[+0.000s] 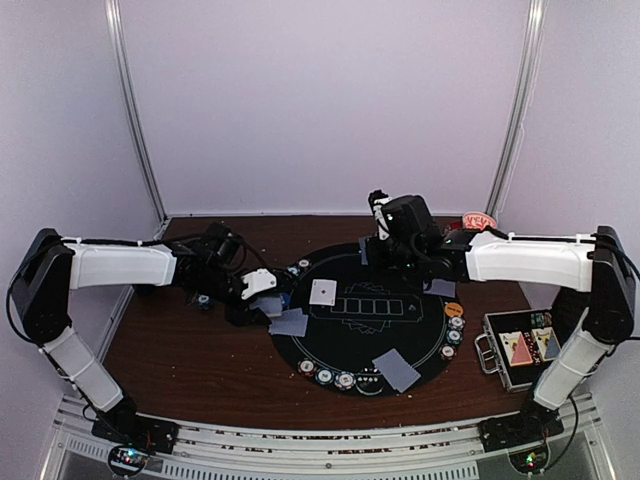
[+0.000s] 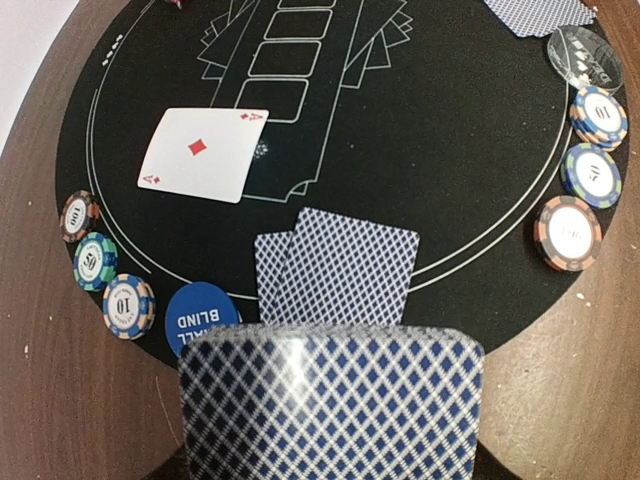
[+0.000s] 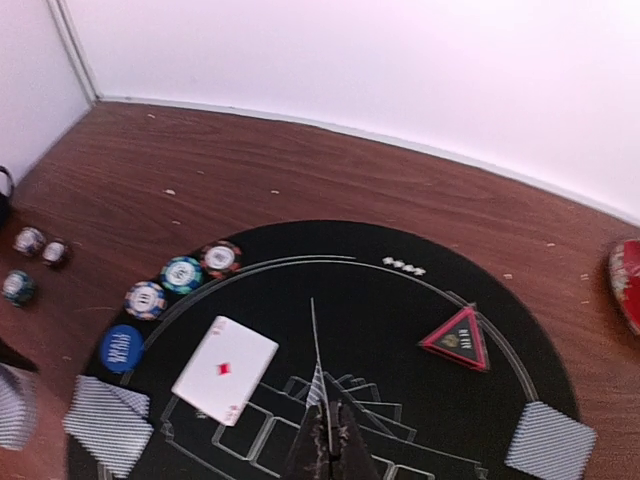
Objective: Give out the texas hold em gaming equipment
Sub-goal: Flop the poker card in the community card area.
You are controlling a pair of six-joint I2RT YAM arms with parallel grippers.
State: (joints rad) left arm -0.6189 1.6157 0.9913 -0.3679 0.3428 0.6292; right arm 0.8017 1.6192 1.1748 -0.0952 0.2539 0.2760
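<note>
Blue-diamond-backed card deck [image 2: 330, 400] clamped in left gripper [image 1: 261, 285]; right gripper [image 3: 325, 435] pinched on single edge-on card [image 3: 318, 385]; striped poker chips [image 2: 592, 176] out, dealing looks midway.

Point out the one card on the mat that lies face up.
The ace of diamonds, showing its white face; the other cards lying there show only blue patterned backs.

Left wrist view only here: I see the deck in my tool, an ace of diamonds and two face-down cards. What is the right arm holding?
Observer: The right tool is shut on one card, held edge-on over the mat.
Operator: Is the triangle marker out?
Observer: Yes, a red triangle marker lies on the mat, just inside its printed ring.
Operator: Any stray chips?
Observer: Three chips sit on the table, left of the mat.
</note>
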